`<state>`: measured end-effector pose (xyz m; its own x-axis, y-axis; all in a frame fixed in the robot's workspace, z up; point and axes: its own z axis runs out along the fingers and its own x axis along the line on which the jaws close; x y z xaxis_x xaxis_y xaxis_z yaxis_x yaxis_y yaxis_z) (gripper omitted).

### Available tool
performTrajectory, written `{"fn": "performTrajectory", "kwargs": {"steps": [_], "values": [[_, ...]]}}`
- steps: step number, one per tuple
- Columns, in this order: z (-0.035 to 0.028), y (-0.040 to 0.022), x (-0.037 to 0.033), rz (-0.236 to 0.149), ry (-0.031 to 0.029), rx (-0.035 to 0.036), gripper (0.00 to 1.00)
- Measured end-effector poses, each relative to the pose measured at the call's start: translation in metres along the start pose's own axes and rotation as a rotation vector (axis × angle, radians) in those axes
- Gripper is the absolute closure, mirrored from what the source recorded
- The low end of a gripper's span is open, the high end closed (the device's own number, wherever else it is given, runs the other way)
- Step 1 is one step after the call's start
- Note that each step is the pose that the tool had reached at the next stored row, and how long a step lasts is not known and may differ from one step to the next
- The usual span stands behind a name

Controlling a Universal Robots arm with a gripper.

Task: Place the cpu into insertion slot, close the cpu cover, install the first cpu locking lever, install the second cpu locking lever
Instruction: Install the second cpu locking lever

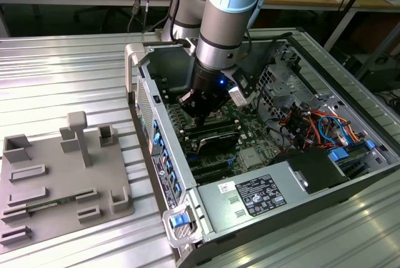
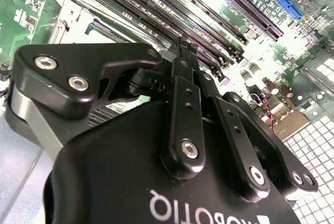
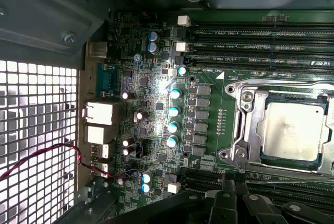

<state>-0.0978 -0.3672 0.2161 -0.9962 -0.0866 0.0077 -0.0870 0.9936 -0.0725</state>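
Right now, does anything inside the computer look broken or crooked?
Nothing stands out. In the first wrist view the cpu lies flat and square in the insertion slot, with the cpu cover framing it evenly. The gripper hangs over the green motherboard, which looks tidy, with no loose parts.

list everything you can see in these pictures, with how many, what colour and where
Silver-grey square cpu: one, seated in the insertion slot.
Insertion slot: one, silvery-rimmed, on the board beside the memory slots.
Silvery cpu cover frame: one, lying around the cpu.
Green circuit board: one, inside the case.
Long black memory slots: several, along the board.
Open grey computer case: one, on the metal table.
Grey power supply box: one, at the case's near end.
Grey plastic fixture tray: one, at the exterior view's left.
Ribbed metal table: one, silver.
Black gripper: one, just above the board.
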Motion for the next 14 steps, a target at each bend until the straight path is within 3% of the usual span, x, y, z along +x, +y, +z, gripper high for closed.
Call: {"fn": "performTrajectory", "kwargs": {"steps": [14], "values": [[0.0066, 0.0025, 0.0004, 0.000, -0.0002, -0.0007, 0.89]]}}
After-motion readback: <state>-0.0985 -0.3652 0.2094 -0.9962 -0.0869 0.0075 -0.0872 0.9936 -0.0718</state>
